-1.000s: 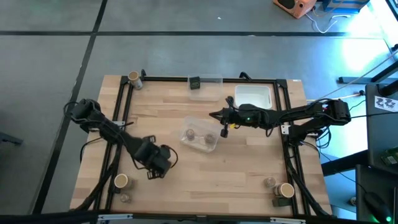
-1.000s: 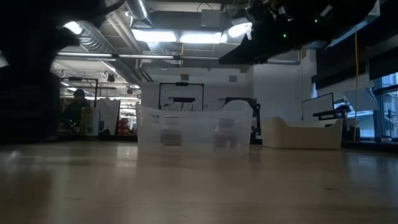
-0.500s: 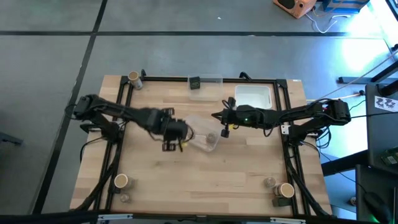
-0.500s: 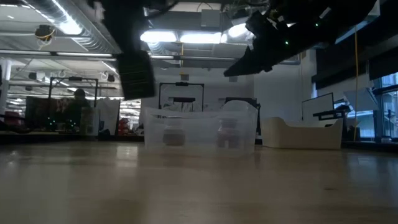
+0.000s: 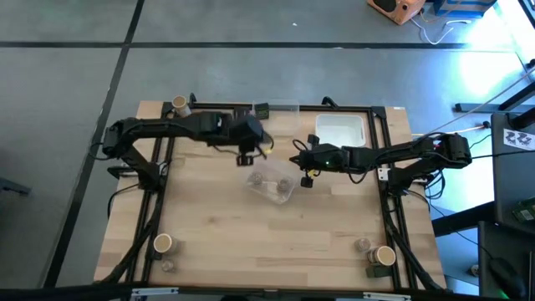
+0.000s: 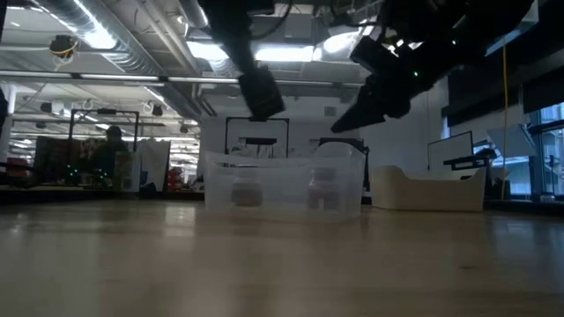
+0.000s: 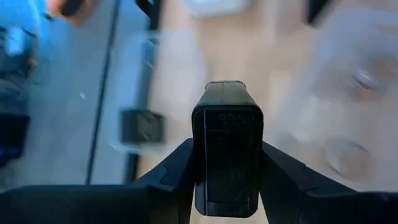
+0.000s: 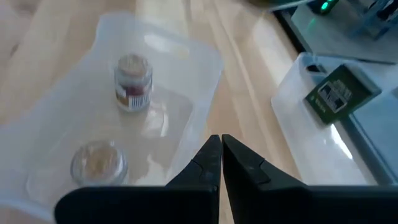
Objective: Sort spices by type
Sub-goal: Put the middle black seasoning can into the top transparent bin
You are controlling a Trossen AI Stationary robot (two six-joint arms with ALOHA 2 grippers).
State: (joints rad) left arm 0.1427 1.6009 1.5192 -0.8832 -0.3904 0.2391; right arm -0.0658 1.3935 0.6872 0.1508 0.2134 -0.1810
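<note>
Left gripper (image 7: pixel 227 171), clamped on a dark spice box (image 7: pixel 227 146), carries it toward the far bin (image 5: pixel 276 117) holding its match (image 5: pixel 262 110); right gripper (image 8: pixel 221 163) waits, shut, empty.

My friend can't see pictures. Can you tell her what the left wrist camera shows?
The left gripper holds a dark boxy spice container upright between its fingers, above the wooden table. Blurred below are another dark container and a clear bin.
</note>
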